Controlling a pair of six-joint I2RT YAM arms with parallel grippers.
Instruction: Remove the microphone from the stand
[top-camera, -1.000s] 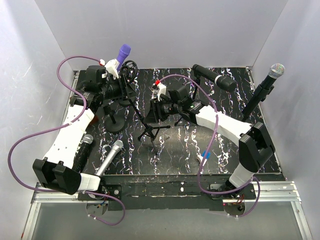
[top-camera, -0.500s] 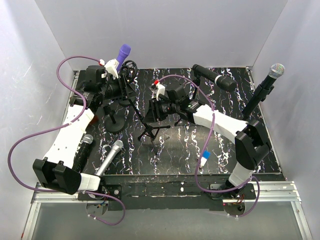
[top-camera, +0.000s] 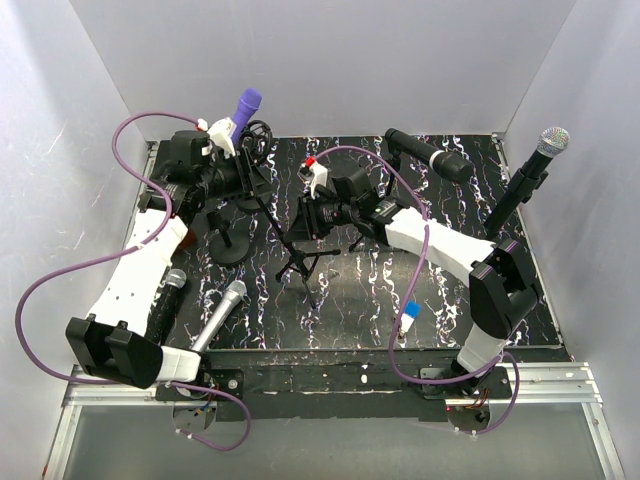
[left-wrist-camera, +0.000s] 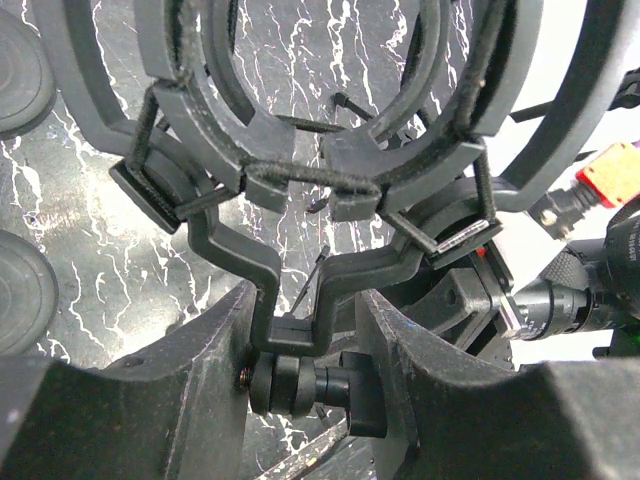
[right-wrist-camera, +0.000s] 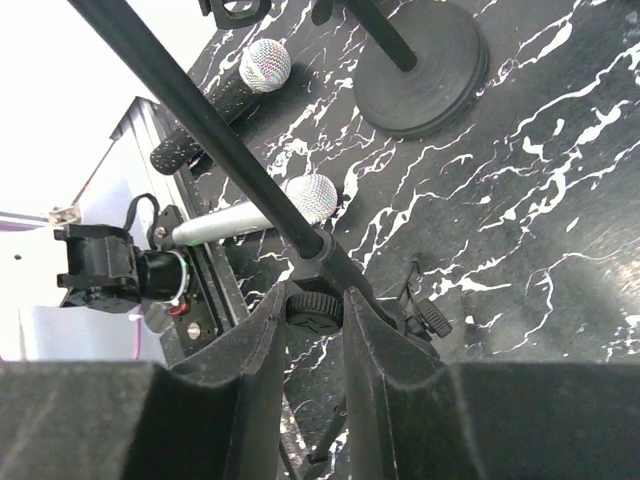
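Microphone (top-camera: 247, 103) seemingly by shock mount (left-wrist-camera: 345, 165); right end effector (right-wrist-camera: 315, 300) around stand pole (right-wrist-camera: 200, 122).

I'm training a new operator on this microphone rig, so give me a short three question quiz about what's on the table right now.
1. True or false: the purple microphone lies flat on the table.
2. The right tool grips which? A the tripod stand; B the purple cable; C a round base.
3. How many microphones lie loose beside the left arm?
Key: 1 false, it sticks up by the shock mount that the left tool holds. 2 A. 3 two, one black microphone, one silver microphone.
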